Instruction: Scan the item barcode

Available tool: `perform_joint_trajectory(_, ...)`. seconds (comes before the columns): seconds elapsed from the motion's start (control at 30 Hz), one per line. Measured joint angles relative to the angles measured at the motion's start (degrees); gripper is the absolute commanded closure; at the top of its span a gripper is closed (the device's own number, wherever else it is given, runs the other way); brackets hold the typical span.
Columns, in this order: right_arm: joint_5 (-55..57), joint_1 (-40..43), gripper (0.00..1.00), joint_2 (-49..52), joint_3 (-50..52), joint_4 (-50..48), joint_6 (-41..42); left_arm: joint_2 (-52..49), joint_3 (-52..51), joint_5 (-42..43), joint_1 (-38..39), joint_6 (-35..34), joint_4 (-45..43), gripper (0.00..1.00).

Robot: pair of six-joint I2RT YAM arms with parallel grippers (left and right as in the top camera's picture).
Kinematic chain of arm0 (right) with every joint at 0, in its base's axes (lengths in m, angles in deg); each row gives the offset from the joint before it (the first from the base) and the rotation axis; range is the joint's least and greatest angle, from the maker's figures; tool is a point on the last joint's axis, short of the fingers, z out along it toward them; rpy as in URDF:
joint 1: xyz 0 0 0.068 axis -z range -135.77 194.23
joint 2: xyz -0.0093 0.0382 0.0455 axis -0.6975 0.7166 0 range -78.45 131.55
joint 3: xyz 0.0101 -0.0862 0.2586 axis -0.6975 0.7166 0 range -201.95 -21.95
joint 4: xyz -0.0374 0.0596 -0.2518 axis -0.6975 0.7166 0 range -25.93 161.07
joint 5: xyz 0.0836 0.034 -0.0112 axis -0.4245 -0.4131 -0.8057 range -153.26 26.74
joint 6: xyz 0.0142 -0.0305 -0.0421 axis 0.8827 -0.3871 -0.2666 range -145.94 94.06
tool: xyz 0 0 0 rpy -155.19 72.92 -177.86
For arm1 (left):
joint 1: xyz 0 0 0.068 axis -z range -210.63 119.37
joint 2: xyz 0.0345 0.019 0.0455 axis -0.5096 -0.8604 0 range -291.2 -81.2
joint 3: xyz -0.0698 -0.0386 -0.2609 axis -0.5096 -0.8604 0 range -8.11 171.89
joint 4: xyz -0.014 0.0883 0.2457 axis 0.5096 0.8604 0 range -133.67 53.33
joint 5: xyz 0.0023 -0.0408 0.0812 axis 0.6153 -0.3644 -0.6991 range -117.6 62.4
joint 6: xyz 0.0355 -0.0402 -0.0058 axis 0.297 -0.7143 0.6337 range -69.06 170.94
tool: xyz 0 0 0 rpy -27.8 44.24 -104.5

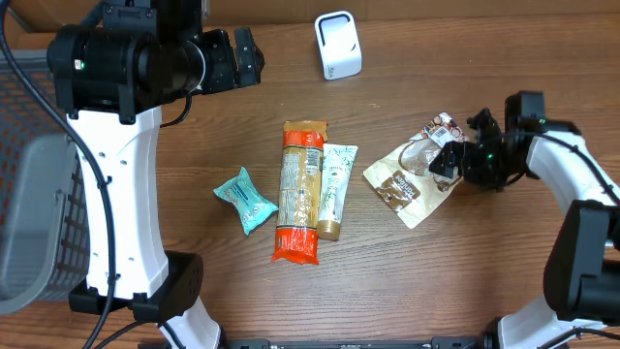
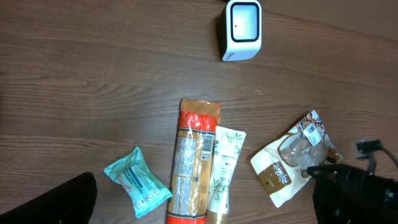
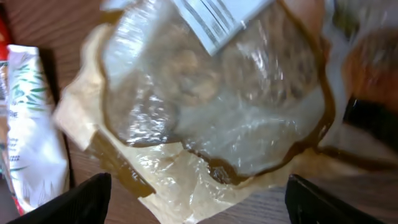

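A brown and clear snack bag (image 1: pixel 412 174) lies flat on the wooden table at the right, its white barcode label (image 3: pixel 214 18) facing up. My right gripper (image 1: pixel 455 160) is at the bag's right end. In the right wrist view its fingers stand wide apart on either side of the bag's (image 3: pixel 211 106) lower edge, and the right gripper (image 3: pixel 199 202) is open and clamps nothing. The white barcode scanner (image 1: pixel 337 45) stands at the back centre. My left gripper (image 1: pixel 247 58) hangs high over the back left, open and empty. The left wrist view also takes in the scanner (image 2: pixel 241 29) and bag (image 2: pixel 292 158).
An orange and red pasta packet (image 1: pixel 300 192), a white tube (image 1: pixel 334 189) and a teal wipes pack (image 1: pixel 244 199) lie in a row at the table's middle. A grey basket (image 1: pixel 29 213) stands off the left edge.
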Motion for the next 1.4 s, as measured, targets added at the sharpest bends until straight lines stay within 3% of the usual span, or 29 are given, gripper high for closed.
perform_joint_trajectory(0.3, -1.6, 0.0, 0.01, -0.5, 6.4, -6.8, 10.9, 0.0, 0.0, 0.0, 0.0, 0.0, 0.0, 0.0)
perform_joint_trajectory(0.6, -5.6, 0.0, 0.01, -1.8, 15.0, -34.3, 15.0, 0.0, 0.0, 0.0, 0.0, 0.0, 0.0, 0.0)
perform_joint_trajectory(0.7, -5.9, 0.0, 0.05, -1.9, 17.5, -41.2, 15.1, 0.0, 0.0, 0.0, 0.0, 0.0, 0.0, 0.01)
perform_joint_trajectory(0.9, -9.7, 0.2, 0.1, -0.2, 18.7, -45.5, 11.8, 0.0, 0.0, 0.0, 0.0, 0.0, 0.0, 0.0)
perform_joint_trajectory(1.13, -22.5, 4.3, 0.13, 4.7, 18.1, -47.4, 5.7, 0.0, 0.0, 0.0, 0.0, 0.0, 0.0, 0.0)
perform_joint_trajectory(1.4, -32.8, 4.9, 0.29, 11.1, 15.7, -48.4, 2.7, 0.0, 0.0, 0.0, 0.0, 0.0, 0.0, 0.0)
